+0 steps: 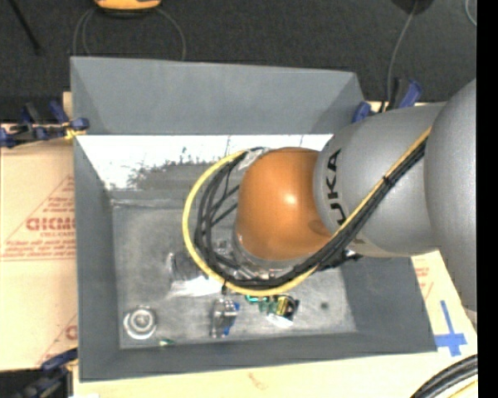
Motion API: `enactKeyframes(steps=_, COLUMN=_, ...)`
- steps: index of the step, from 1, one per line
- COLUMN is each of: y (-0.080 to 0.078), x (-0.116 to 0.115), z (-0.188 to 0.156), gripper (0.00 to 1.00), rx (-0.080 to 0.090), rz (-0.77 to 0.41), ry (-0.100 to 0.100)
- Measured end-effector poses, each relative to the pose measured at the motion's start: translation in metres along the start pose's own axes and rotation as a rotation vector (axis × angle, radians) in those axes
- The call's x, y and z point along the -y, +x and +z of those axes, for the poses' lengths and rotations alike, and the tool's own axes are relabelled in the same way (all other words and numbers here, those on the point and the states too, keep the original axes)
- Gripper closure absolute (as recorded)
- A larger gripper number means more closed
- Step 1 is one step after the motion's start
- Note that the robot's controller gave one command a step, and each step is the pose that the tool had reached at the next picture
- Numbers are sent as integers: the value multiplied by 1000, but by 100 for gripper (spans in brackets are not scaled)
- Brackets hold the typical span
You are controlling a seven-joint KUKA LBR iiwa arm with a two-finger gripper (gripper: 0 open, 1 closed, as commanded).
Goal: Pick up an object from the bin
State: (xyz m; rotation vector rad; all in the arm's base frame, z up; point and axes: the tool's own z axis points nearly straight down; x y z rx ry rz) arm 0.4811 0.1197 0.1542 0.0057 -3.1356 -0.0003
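A small blue and silver thing (225, 316) lies near the bin's front wall, a little left of the middle. Just right of it sits a small green and yellow thing (280, 306) with a dark part. A crumpled clear and white piece (187, 277) rests on the floor to the left of these. In the front left corner lies a round silvery lid-like thing (139, 322).
The arm reaches in from the right. Its orange cover and looped yellow and black cables hang over the middle of the bin floor and hide what is beneath. The back wall slopes up behind it.
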Motion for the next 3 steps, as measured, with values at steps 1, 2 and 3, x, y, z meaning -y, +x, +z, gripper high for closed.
enactKeyframes(steps=1, y=-52, x=13, z=45, gripper=0, rx=10, rz=79, ry=-1)
enactKeyframes(steps=2, y=-52, x=13, z=48, gripper=100, rx=9, rz=81, ry=-1)
enactKeyframes(steps=3, y=-56, x=18, z=-84, gripper=100, rx=14, rz=117, ry=-2)
